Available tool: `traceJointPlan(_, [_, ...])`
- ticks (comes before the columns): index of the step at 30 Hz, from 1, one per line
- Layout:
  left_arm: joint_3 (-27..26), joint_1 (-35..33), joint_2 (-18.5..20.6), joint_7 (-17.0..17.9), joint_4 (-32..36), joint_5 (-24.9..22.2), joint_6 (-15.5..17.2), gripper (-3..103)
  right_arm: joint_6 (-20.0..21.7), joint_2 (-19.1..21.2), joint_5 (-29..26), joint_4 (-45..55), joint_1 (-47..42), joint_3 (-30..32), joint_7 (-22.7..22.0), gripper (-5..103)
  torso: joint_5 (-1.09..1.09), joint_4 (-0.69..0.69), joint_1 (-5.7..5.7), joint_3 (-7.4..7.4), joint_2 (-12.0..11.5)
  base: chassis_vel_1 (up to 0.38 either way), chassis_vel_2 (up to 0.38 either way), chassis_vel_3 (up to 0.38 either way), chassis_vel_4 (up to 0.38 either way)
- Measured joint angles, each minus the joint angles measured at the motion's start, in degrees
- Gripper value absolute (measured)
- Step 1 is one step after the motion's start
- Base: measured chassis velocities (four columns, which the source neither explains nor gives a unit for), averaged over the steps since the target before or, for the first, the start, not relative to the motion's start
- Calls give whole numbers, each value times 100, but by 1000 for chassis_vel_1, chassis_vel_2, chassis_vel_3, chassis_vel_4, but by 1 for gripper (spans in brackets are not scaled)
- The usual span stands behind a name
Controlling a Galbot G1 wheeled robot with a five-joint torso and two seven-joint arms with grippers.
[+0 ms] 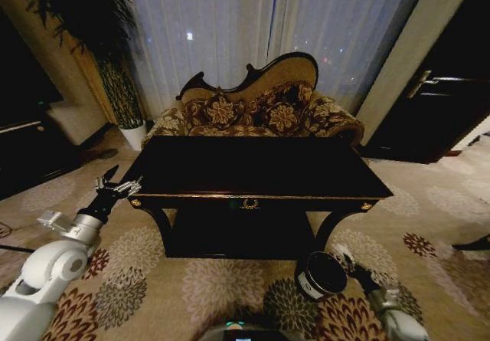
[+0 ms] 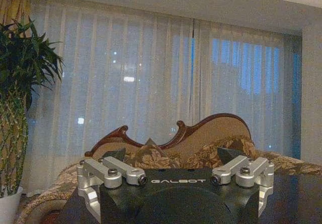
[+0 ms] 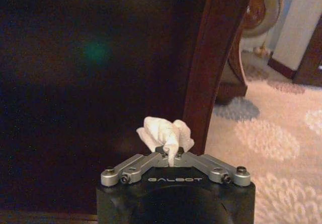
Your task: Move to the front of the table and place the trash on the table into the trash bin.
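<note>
The right gripper (image 3: 172, 156) is clamped on a crumpled white paper wad (image 3: 166, 133), low beside the table's (image 1: 253, 165) front right leg, just beside the trash bin (image 1: 321, 274) on the carpet. The left gripper (image 1: 116, 185) hovers at the table's front left corner, fingers spread wide.
</note>
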State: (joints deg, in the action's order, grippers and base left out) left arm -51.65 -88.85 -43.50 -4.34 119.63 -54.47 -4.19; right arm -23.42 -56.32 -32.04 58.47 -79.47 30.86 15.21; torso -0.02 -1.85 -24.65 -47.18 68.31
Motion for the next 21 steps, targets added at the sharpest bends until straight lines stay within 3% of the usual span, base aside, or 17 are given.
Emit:
traceJointPlan(7, [0, 0, 0, 0, 0, 0, 0, 100, -163, -148, 122, -801, 487, -283, -1, 0, 1, 0, 0, 0, 0, 0, 0, 0, 0])
traceJointPlan(17, [0, 1, 0, 0, 0, 0, 0, 100, -164, -190, 106, -1148, 871, -449, -9, -1, 1, 1, 0, 0, 0, 0, 0, 0, 0])
traceJointPlan(20, [0, 0, 0, 0, 0, 0, 0, 100, -92, -232, 15, -1169, 874, -452, -3, 15, 2, 0, 0, 0, 0, 0, 0, 0, 0])
traceJointPlan(21, [0, 0, 0, 0, 0, 0, 0, 100, -88, -238, 10, -1174, 871, -452, 0, 15, 2, 0, 0, 0, 0, 0, 0, 0, 0])
